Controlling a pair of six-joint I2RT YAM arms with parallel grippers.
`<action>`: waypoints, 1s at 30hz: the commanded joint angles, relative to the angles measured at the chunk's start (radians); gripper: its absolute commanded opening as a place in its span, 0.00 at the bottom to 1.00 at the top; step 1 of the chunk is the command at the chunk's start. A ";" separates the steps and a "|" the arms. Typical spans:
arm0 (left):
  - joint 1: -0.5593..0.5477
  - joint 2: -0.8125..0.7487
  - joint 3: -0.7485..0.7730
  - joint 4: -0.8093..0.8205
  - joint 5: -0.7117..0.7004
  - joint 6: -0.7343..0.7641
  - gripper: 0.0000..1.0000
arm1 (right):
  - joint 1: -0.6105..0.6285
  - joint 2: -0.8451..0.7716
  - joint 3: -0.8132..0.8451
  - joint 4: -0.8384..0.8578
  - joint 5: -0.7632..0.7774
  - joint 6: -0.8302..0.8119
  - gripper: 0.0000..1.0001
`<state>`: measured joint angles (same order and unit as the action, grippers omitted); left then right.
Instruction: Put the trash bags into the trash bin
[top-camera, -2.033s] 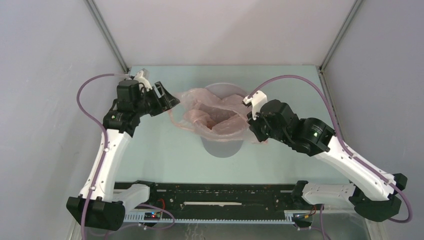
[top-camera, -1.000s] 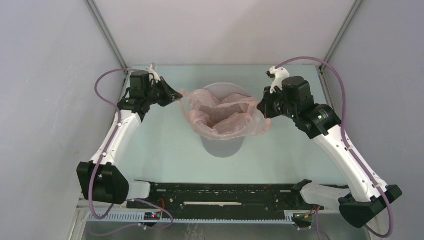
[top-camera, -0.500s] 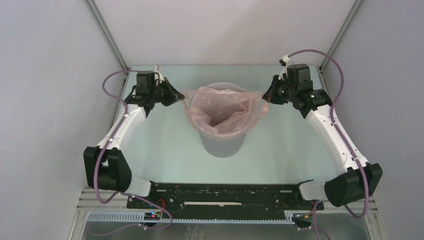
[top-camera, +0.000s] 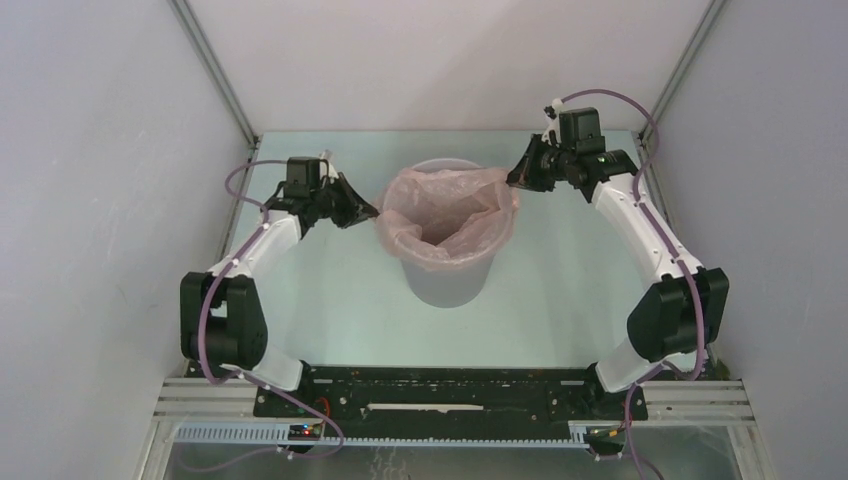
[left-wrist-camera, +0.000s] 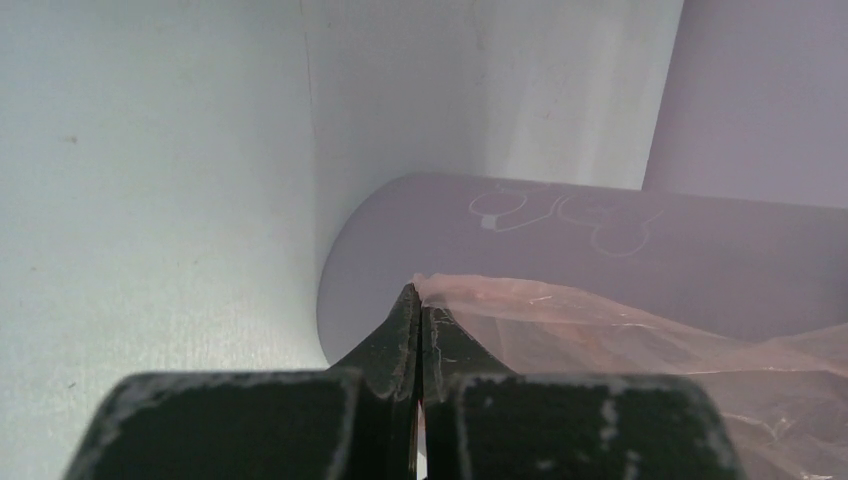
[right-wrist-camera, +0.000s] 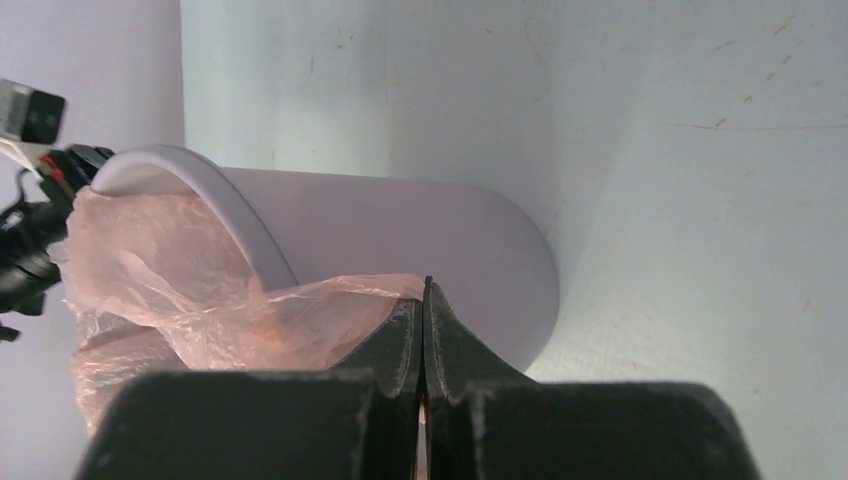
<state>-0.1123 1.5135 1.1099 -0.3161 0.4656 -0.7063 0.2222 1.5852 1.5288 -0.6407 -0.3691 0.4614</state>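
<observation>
Left tool (left-wrist-camera: 420, 300) pinched onto trash bag (top-camera: 445, 210) | right tool (right-wrist-camera: 424, 295) pinched onto it

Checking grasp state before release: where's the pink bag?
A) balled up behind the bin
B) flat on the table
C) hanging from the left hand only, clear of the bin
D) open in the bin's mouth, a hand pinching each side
D: the bag sits open in the bin, left hand and right hand each shut on an edge.
</observation>
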 joint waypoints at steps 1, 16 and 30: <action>0.002 -0.041 -0.049 0.028 0.071 -0.031 0.00 | -0.020 0.034 -0.001 0.070 -0.024 0.063 0.00; 0.005 -0.047 -0.203 0.140 0.130 -0.092 0.00 | -0.044 0.004 -0.084 0.102 -0.064 0.090 0.00; 0.003 -0.152 -0.099 -0.031 0.137 0.004 0.00 | -0.034 0.043 -0.241 0.113 -0.050 0.063 0.01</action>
<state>-0.1127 1.4536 0.9585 -0.3359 0.5774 -0.7116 0.1841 1.7126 1.3193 -0.5308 -0.4427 0.5369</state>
